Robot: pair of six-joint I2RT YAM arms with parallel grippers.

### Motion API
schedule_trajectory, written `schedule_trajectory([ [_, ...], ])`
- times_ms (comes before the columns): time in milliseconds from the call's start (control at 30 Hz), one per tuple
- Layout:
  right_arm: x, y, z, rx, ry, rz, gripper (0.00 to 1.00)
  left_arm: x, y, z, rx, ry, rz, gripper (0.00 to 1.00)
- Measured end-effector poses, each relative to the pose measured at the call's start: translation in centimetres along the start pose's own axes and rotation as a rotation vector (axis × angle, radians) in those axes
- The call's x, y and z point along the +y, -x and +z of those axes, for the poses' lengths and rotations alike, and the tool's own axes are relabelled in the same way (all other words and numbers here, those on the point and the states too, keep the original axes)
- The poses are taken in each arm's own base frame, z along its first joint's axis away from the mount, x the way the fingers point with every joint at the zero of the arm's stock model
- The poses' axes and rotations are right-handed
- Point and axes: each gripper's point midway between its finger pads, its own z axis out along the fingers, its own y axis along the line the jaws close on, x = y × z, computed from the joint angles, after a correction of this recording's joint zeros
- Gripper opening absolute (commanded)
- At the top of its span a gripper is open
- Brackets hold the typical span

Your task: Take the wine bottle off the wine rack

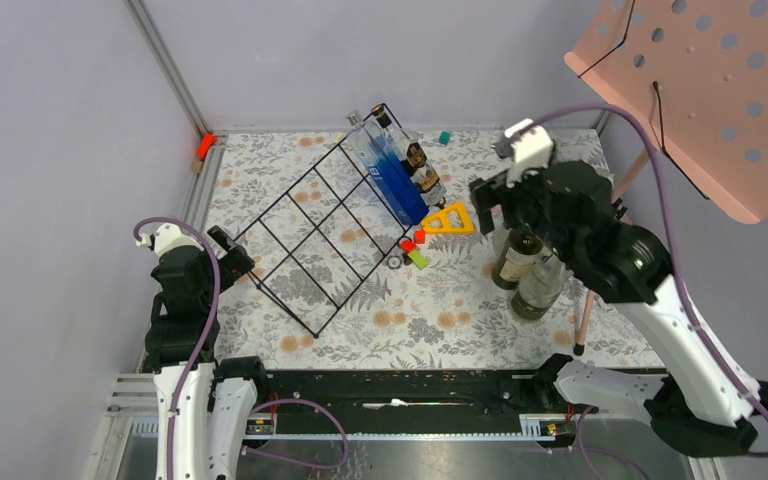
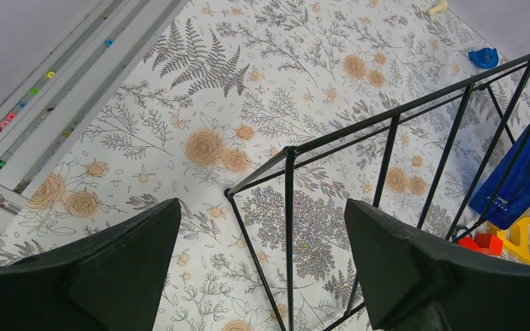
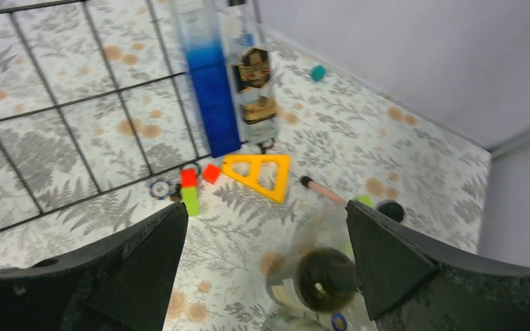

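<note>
The black wire wine rack (image 1: 310,240) lies in the middle-left of the floral table. A dark wine bottle (image 1: 517,258) stands upright on the table to the right of the rack, beside a clear bottle (image 1: 538,288). My right gripper (image 1: 500,208) hangs open just above them. In the right wrist view the wine bottle's top (image 3: 324,279) sits low between the spread fingers of the right gripper (image 3: 263,227), close to the right finger (image 3: 414,269). My left gripper (image 1: 234,254) stands open at the rack's near-left corner (image 2: 286,155), holding nothing.
A blue bottle (image 1: 393,182) and a clear labelled bottle (image 1: 422,172) lie along the rack's far-right edge. A yellow triangle (image 1: 449,219) and red and green blocks (image 1: 415,252) lie beside it. The pink perforated music stand (image 1: 700,90) overhangs the right; its pole (image 1: 587,315) reaches the table.
</note>
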Motion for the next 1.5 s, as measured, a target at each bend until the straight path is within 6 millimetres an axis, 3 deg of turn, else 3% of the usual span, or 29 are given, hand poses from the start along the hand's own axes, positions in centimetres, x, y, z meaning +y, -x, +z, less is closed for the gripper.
schedule_trajectory([
  [167, 4.3, 0.9, 3.3, 0.086, 0.184, -0.052, 0.92, 0.0, 0.0, 0.0, -0.001, 0.002, -0.001, 0.99],
  [367, 8.6, 0.6, 8.1, 0.186, 0.322, -0.092, 0.93, 0.0, 0.0, 0.0, -0.001, 0.002, -0.001, 0.99],
  [667, 12.7, 0.9, 14.7, 0.247, 0.424, -0.107, 0.89, 0.1, 0.0, 0.0, -0.001, 0.003, -0.002, 0.99],
  [1000, 13.5, 3.1, 21.1, 0.196, 0.454, -0.091, 0.90, 0.2, 0.1, 0.0, -0.003, 0.009, -0.004, 0.99],
  [1267, 14.6, 1.1, 25.2, 0.208, 0.486, -0.109, 0.91, 0.2, 0.1, 0.0, -0.003, 0.009, -0.004, 0.99],
  [1500, 13.2, -0.5, 29.0, 0.194, 0.450, -0.108, 0.89, 0.2, 0.1, 0.0, -0.003, 0.009, -0.004, 0.99],
])
